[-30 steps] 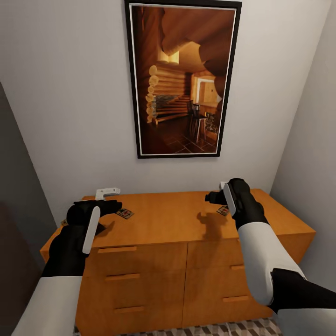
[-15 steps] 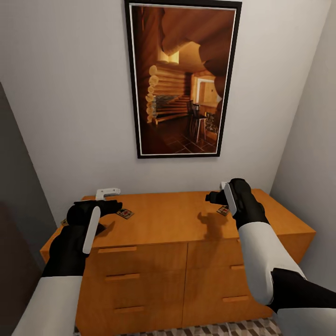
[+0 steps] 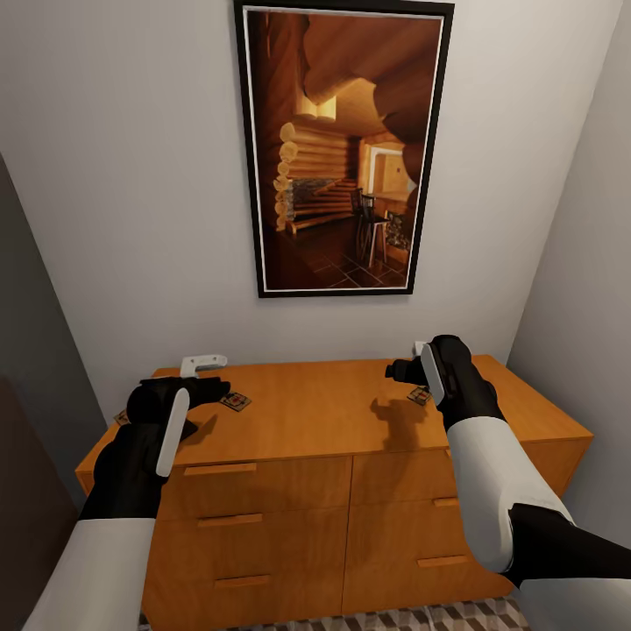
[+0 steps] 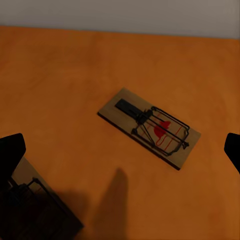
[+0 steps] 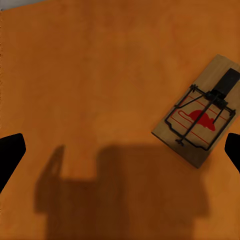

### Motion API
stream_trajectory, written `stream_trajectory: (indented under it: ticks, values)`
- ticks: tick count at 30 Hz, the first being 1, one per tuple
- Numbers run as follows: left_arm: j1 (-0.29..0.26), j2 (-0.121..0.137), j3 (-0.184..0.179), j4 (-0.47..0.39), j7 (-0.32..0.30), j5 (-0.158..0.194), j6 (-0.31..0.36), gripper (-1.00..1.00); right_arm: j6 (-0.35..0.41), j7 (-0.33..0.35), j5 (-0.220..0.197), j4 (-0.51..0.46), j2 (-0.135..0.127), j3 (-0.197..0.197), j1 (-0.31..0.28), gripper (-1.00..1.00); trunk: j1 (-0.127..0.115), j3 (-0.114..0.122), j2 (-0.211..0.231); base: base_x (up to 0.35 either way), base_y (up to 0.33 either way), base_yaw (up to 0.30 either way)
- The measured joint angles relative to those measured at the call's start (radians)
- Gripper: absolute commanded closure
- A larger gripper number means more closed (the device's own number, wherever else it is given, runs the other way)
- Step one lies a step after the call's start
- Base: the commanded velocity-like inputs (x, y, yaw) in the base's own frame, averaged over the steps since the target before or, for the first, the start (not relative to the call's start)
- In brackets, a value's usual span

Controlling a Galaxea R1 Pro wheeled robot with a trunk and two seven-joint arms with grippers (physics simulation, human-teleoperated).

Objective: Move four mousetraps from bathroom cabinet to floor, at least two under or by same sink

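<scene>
Left gripper point(image 3: 203, 372) hovers over the cabinet point(image 3: 324, 421) top, jaws wide apart and empty, positioned above a trap point(image 4: 149, 127) for pickup; a second trap point(image 4: 35, 210) lies at its 7 o'clock. Right gripper point(image 3: 412, 364), likewise spread and empty, hangs beside another trap point(image 5: 200, 118) (at 3 o'clock). Traps counted: four.

We see a tall black-framed picture point(image 3: 343, 147) of a log-cabin interior hanging on the white wall point(image 3: 131, 175) ahead.
</scene>
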Motion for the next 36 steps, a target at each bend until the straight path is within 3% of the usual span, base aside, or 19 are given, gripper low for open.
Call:
stream_trajectory:
  ticks: [36]
  values:
    - [0.0,-0.005,-0.001,0.015,0.0,0.001,0.0,-1.0,0.0,-0.017,0.008,0.012,-0.019,-0.006,-0.001,-1.0,0.0,0.0,0.0,0.0,0.0,0.0]
